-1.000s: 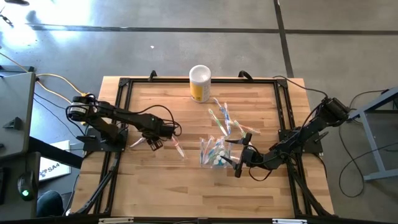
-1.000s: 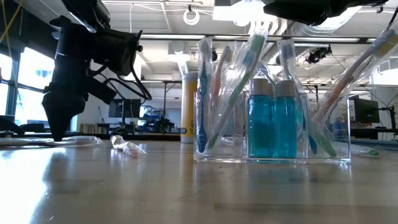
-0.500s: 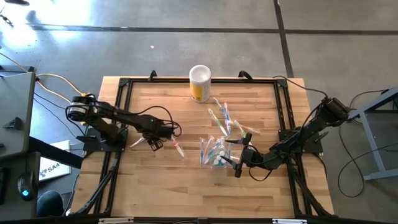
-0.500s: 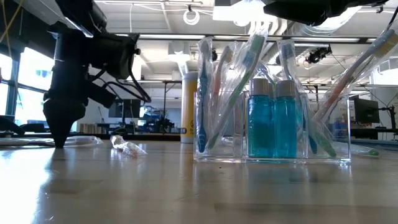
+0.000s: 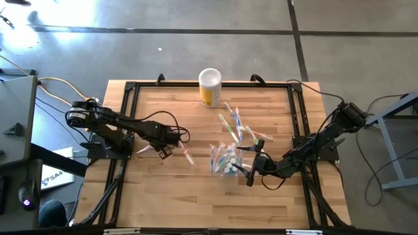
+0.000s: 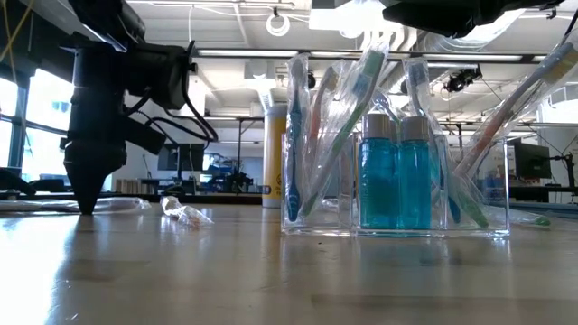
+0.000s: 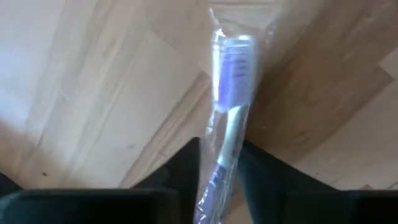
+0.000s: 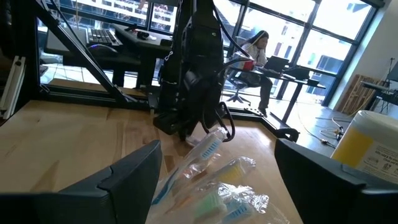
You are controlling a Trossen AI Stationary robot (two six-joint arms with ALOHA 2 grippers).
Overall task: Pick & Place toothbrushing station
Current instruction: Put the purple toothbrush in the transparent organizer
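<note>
The left gripper [image 5: 162, 151] is lowered to the tabletop at the left of the wooden table [image 5: 170, 196], its fingers [image 7: 186, 165] closing on a purple toothbrush in a clear wrapper [image 7: 228, 112], which lies flat on the boards with its bristle end pointing away from the wrist. Just beside it a second wrapped toothbrush [image 5: 189, 156] is seen lying on the wood.

The right gripper [image 5: 251, 168] is held with fingers [image 8: 134, 177] spread wide, just right of the clear organiser [image 6: 397, 181]. Bottles of blue liquid [image 6: 399, 176] and several upright wrapped toothbrushes [image 6: 294, 144] are held in it. More wrapped toothbrushes [image 5: 236, 127] are scattered behind the organiser, toward the yellow canister [image 5: 209, 87] at the far edge.

A seated person [image 8: 256, 53] is seen in the room beyond.
</note>
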